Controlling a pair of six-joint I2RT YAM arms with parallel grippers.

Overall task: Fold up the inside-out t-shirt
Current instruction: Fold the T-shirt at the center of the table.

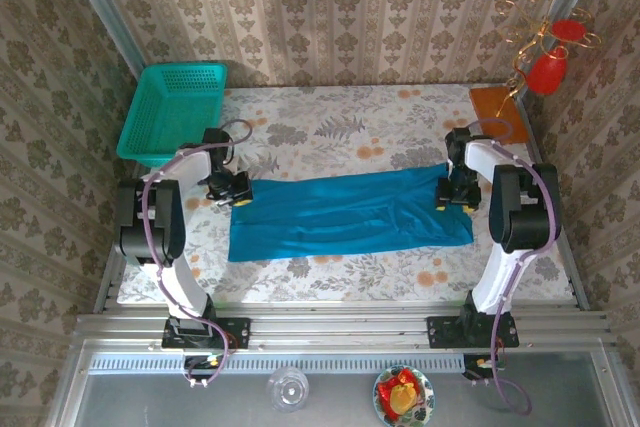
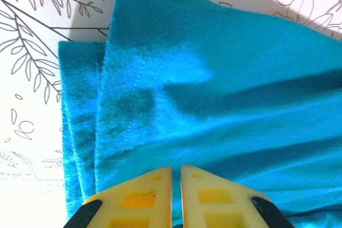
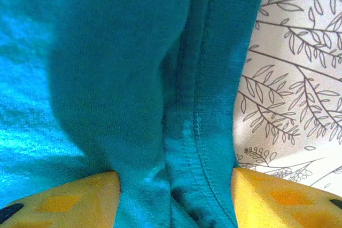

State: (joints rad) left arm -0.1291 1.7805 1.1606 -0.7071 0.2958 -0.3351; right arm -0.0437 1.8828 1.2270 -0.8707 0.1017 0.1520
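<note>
The inside-out t-shirt (image 1: 350,215) lies across the middle of the top external view as a long, flat band of plain teal-blue knit. It runs from left of centre to right of centre on the worktop (image 1: 330,132), which has a pale cover printed with leaves and orange flowers. In the left wrist view its near end shows stacked layers with straight edges, a fine ribbed weave and a line of stitching along one fold. In the right wrist view a doubled, stitched hem runs up the frame beside a soft raised ridge of cloth.

The left end effector (image 1: 230,188) sits at the band's left end. Its pale yellow latticed fingers (image 2: 141,196) are almost together, with a thin slit between them and no cloth visibly pinched. The right end effector (image 1: 456,193) sits at the right end. Its yellow fingers (image 3: 278,196) stand well apart, with the bunched ridge and hem lying between them. I cannot tell whether they press the cloth.

A rigid turquoise-green mesh basket (image 1: 175,107) stands in the upper left corner of the worktop, and a flat orange piece (image 1: 497,102) lies in the upper right.
</note>
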